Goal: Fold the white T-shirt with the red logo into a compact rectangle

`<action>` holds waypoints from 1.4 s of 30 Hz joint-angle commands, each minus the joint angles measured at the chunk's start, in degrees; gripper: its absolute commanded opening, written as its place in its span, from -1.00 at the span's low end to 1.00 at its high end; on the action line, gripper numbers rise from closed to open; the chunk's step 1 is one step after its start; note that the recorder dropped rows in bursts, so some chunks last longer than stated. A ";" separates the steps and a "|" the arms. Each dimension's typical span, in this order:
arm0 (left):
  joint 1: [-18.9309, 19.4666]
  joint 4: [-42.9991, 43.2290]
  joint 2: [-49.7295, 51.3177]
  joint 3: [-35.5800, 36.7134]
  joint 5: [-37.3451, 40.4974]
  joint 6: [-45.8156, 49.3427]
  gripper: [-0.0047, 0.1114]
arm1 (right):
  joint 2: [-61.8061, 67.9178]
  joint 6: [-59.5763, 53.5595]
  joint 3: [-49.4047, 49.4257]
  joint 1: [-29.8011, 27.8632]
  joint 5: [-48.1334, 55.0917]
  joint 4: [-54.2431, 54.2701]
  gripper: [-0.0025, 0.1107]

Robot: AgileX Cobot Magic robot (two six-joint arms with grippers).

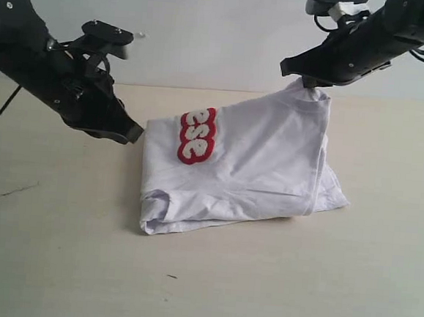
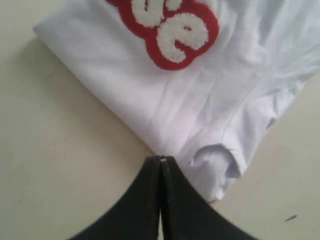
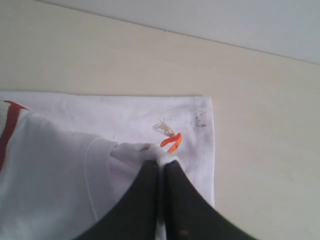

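Note:
The white T-shirt [image 1: 256, 162] lies partly folded on the beige table, its far right part raised. The red logo [image 1: 197, 135] shows only in part, near the shirt's left fold, and the left wrist view shows the red logo [image 2: 170, 30] with its puffy white letters. My right gripper [image 1: 315, 84] is shut on bunched cloth beside the orange neck tag [image 3: 172, 141] and holds it above the table. My left gripper [image 1: 137, 133] hovers just off the shirt's left folded edge [image 2: 125, 85]. Its jaws are pressed together with nothing between them.
The beige table [image 1: 298, 283] stretches all round the shirt, with a pale wall behind it. A small dark mark [image 1: 171, 276] lies in front of the shirt and a faint scratch [image 1: 18, 189] at the left. Both black arms reach in from the top corners.

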 commanded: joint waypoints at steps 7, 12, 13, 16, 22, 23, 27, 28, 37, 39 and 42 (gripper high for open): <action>0.12 -0.43 -7.10 4.14 -1.10 -0.29 -0.92 | -1.63 8.90 2.72 -0.12 -4.91 -11.91 -0.48; 0.12 -0.51 -7.22 4.14 -3.10 -0.29 -0.92 | 2.84 24.75 0.30 -0.12 -3.07 -30.89 -0.33; 0.12 -0.51 -7.22 4.14 -3.56 -0.29 -0.92 | 3.12 24.65 0.04 -0.12 -2.21 -30.89 -0.34; 0.12 -0.51 -7.33 4.14 -3.65 -0.29 -0.92 | 3.52 24.65 -0.08 -0.12 -0.61 -30.56 -0.69; 0.12 -0.51 -14.26 8.34 -7.39 -0.29 -0.92 | -3.93 24.75 6.60 -0.12 -5.11 -29.20 -0.96; 0.12 -0.86 -15.97 9.52 -8.84 -0.29 -0.92 | -6.64 24.75 9.07 -0.12 -7.70 -28.26 -0.96; 0.12 -2.27 -24.76 15.24 -14.29 -0.29 -0.92 | -18.17 24.75 20.56 -0.12 -17.64 -23.51 -0.96; 0.12 -2.90 -26.36 16.44 -15.41 -0.37 -0.92 | -20.22 24.75 22.48 -0.12 -19.01 -22.63 -0.96; 0.12 -11.00 -46.12 27.31 -22.14 -0.41 -0.92 | -43.33 25.14 39.02 -0.12 -27.34 -15.30 -0.96; 0.12 -11.41 -50.26 28.95 -22.14 -0.41 -0.92 | -48.07 25.14 41.07 0.01 -27.34 -13.98 -0.96; 0.12 -13.21 -56.54 32.04 -24.07 -0.41 -0.92 | -56.12 25.27 43.96 0.01 -27.23 -13.98 -0.96</action>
